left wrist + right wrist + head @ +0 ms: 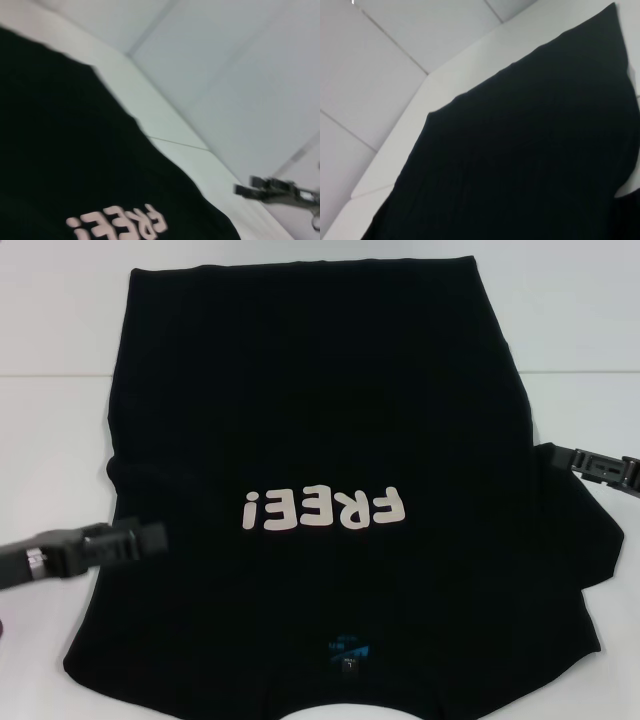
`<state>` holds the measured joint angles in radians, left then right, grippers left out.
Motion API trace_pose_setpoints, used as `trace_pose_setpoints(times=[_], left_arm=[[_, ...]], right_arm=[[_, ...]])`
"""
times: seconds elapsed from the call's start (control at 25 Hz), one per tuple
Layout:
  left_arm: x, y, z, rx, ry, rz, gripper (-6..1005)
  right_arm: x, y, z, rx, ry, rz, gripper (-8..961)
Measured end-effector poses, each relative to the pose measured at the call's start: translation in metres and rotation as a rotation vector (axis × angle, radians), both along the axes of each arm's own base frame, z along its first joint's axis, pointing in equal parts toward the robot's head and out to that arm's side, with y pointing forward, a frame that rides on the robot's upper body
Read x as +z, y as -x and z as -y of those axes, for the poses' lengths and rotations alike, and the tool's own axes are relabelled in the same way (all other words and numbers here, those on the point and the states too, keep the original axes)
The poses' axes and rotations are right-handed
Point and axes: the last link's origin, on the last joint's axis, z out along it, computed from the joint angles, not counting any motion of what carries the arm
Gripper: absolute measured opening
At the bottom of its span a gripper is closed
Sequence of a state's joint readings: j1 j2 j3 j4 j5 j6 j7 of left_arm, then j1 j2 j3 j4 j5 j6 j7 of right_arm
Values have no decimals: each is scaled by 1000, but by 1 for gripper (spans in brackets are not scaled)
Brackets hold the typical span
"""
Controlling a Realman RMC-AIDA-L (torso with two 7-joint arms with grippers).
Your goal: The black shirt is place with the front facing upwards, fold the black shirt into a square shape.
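black shirt (pixel 330 420), left pincer (pixel 155 536) at its edge

A white table (pixel 60 440) fills the view, with a thin seam line, perhaps a joint.

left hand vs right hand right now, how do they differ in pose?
The left hand is over the black shirt, beside the "FREE!" print; the right hand is only at the shirt's edge, farther from the robot. Left points inward and slightly down; right also slightly down. Both are black and hold nothing visibly.
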<state>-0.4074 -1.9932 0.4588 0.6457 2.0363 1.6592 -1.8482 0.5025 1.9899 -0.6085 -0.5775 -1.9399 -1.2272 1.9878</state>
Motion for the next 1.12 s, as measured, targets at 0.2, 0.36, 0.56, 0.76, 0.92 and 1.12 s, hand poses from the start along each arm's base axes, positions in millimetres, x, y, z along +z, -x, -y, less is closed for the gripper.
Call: trace_pose_setpoints(times=[0.2,0.36,0.56,0.76,0.92,1.12], left_arm=[[-13,-6,12,-142,-23,-38,836],[-14,-6,11,-140,-27,-38,833],[-15,-10,7,-116,-18,-14,829],[-21,-14,5,-106,-25,0,825],[-26,-17,3,-106,-30,3,822],[-28,-21,1,-116,-28,11,819]], right_arm=[[14,2,1,42,47,21,881],[26,7,3,26,99,-1,881],[46,-4,2,-207,205,69,881],[53,-7,0,-320,275,183,881],[51,-4,-3,-319,287,189,881],[45,-5,-5,-334,282,200,881]])
